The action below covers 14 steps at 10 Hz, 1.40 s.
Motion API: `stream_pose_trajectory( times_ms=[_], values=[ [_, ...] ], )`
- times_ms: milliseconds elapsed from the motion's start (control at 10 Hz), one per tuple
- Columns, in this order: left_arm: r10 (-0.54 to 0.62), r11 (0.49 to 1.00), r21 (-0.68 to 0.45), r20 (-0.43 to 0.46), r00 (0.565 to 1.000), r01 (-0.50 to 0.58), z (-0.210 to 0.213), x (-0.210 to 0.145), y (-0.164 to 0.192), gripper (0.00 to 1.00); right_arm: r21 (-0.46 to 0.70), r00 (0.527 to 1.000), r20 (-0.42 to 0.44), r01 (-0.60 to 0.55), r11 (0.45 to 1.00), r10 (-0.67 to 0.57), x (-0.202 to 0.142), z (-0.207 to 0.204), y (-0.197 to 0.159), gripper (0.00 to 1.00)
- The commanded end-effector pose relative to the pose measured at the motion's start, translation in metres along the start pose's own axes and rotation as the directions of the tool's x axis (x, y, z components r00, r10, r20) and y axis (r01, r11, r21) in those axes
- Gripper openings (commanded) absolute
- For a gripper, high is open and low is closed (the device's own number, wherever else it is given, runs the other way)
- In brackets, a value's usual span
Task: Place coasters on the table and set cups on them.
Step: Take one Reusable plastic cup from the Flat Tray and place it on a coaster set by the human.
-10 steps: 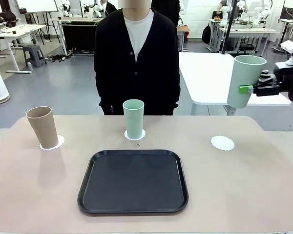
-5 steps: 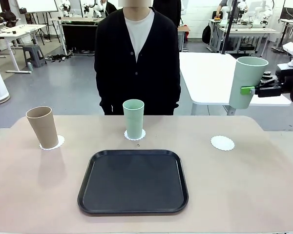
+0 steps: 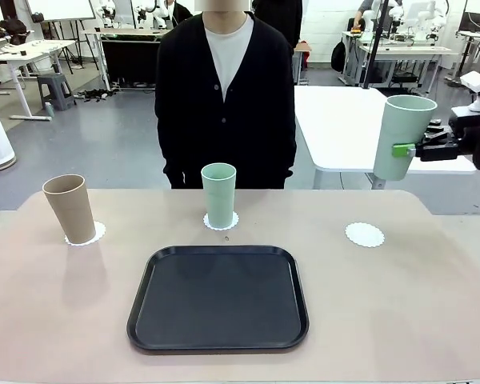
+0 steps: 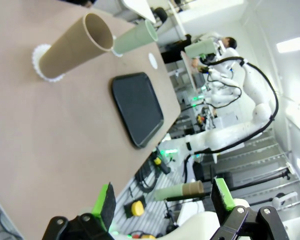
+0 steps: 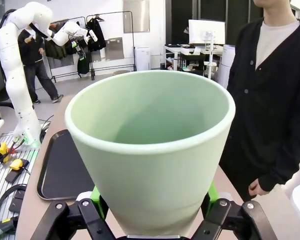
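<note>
My right gripper (image 3: 401, 149) is shut on a pale mint green cup (image 3: 401, 134), held upright in the air past the table's far right edge, above and behind a bare white coaster (image 3: 365, 234). Close up, that cup (image 5: 155, 150) sits between the green pads (image 5: 96, 196). A second mint cup (image 3: 219, 194) stands on the middle coaster (image 3: 222, 222). The light brown cup (image 3: 70, 208) stands on the left coaster (image 3: 86, 234). In the left wrist view my left gripper (image 4: 162, 197) is open and empty over the table's (image 3: 400, 304) near left edge, with the brown cup (image 4: 76, 46) farther off.
An empty black tray (image 3: 218, 298) lies in the middle of the table in front of the cups. A person in a black cardigan (image 3: 224, 96) stands at the far side, hands down. A white table (image 3: 344, 120) stands behind at the right.
The right gripper with the mint cup has shifted slightly down. Nothing else has moved.
</note>
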<state>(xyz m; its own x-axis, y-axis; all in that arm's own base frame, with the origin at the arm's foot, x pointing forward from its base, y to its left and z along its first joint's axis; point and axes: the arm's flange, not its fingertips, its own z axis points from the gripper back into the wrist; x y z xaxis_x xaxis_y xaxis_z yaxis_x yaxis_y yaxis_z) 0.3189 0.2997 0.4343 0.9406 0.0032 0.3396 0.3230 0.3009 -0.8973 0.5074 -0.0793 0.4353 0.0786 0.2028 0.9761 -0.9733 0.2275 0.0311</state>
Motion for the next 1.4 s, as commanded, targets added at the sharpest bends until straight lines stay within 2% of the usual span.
stream_pose_trajectory(
  times_ms=[0, 200, 700, 900, 1000, 1100, 1300],
  values=[
    [0.010, 1.000, 0.010, 0.006, 1.000, -0.010, -0.001, 0.000, -0.002, 1.00, 0.030, 0.999, 0.034, 0.012, 0.999, -0.013, -0.031, -0.008, -0.042, 0.84],
    [0.010, 1.000, 0.010, 0.006, 1.000, -0.010, -0.001, 0.000, -0.002, 1.00, 0.049, 0.998, 0.036, 0.041, 0.998, -0.042, -0.064, -0.006, -0.059, 0.84],
    [0.010, 1.000, 0.010, 0.006, 1.000, -0.010, -0.001, 0.000, -0.002, 1.00, 0.130, 0.998, -0.002, 0.056, 0.990, -0.057, -0.116, -0.017, -0.057, 0.84],
    [0.010, 1.000, 0.010, 0.006, 1.000, -0.010, -0.001, 0.000, -0.002, 1.00, 0.130, 0.997, -0.013, 0.082, 0.988, -0.081, -0.120, -0.017, -0.049, 0.84],
    [0.010, 1.000, 0.010, 0.006, 1.000, -0.010, -0.001, 0.000, -0.002, 1.00, 0.092, 0.994, -0.031, 0.107, 0.990, -0.104, -0.115, -0.015, -0.045, 0.84],
    [0.010, 1.000, 0.010, 0.006, 1.000, -0.010, -0.001, 0.000, -0.002, 1.00, 0.110, 0.996, -0.005, 0.084, 0.990, -0.084, -0.122, -0.021, -0.053, 0.84],
    [0.010, 1.000, 0.010, 0.006, 1.000, -0.010, -0.001, 0.000, -0.002, 1.00, 0.110, 0.996, -0.005, 0.084, 0.990, -0.084, -0.122, -0.021, -0.053, 0.84]
  ],
)
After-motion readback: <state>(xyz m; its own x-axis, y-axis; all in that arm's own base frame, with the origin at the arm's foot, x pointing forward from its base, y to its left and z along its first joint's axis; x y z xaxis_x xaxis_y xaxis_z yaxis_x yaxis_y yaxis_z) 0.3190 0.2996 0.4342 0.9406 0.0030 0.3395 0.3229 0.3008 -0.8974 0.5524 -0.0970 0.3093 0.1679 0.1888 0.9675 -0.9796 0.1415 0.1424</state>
